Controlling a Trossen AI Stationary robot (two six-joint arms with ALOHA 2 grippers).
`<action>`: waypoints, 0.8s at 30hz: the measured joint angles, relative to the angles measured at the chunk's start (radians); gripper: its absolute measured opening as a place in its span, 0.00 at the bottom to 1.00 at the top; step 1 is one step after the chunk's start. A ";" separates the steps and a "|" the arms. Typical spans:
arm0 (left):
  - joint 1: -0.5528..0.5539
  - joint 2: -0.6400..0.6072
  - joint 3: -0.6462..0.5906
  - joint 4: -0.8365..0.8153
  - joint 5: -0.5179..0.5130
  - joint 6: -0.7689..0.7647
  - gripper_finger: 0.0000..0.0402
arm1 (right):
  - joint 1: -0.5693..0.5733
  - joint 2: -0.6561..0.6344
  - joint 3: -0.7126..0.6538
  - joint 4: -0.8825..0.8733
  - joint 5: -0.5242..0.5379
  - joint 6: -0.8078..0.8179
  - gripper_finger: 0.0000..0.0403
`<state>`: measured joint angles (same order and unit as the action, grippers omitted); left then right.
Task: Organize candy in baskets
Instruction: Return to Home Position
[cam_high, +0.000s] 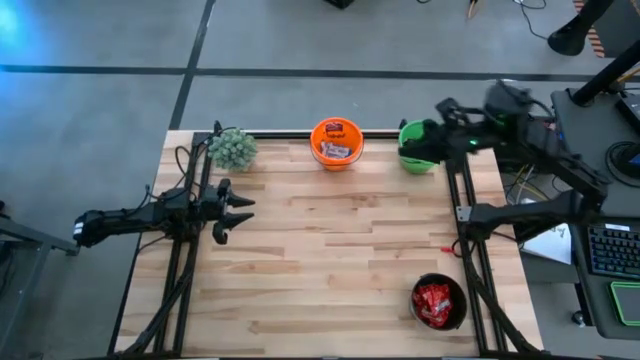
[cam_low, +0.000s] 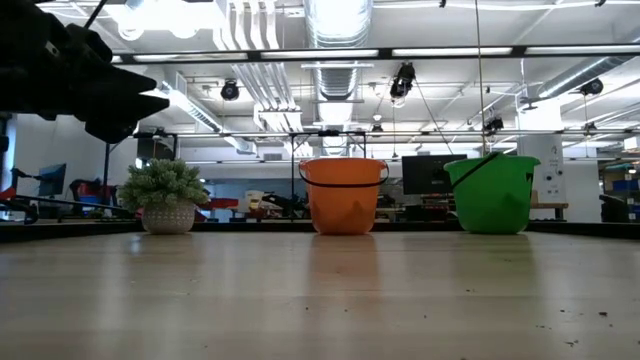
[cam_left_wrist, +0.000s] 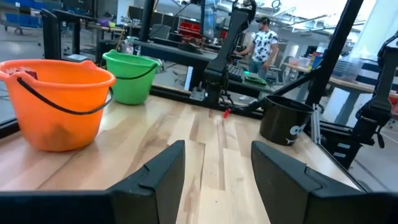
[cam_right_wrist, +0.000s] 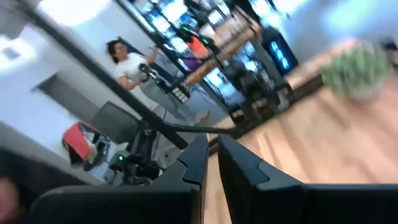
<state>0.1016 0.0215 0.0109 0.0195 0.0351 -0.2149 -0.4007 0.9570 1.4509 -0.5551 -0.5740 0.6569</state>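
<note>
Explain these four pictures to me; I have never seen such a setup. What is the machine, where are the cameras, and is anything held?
This is a two-armed robot at a wooden table. One picture looks straight down, one looks level across the tabletop, and two come from cameras on the wrists. On the table stand an orange bucket holding white-wrapped candy, a green bucket, a black bucket of red packets, and a small potted plant. The left end effector hovers open near the left edge; the right end effector is shut, by the green bucket. Neither holds anything.
</note>
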 joint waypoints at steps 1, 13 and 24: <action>0.000 0.000 0.000 0.000 0.000 -0.004 0.42 | 0.013 -0.021 0.000 0.006 0.010 -0.028 0.07; 0.000 0.060 0.001 -0.008 -0.034 -0.066 0.42 | 0.076 -0.267 -0.042 0.006 0.027 -0.499 0.07; 0.000 0.098 0.006 -0.016 -0.045 -0.109 0.42 | 0.076 -0.573 -0.277 -0.124 0.308 -0.565 0.07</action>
<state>0.1017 0.1192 0.0165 0.0037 -0.0097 -0.3241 -0.3248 0.3837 1.1738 -0.6794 -0.2665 0.0914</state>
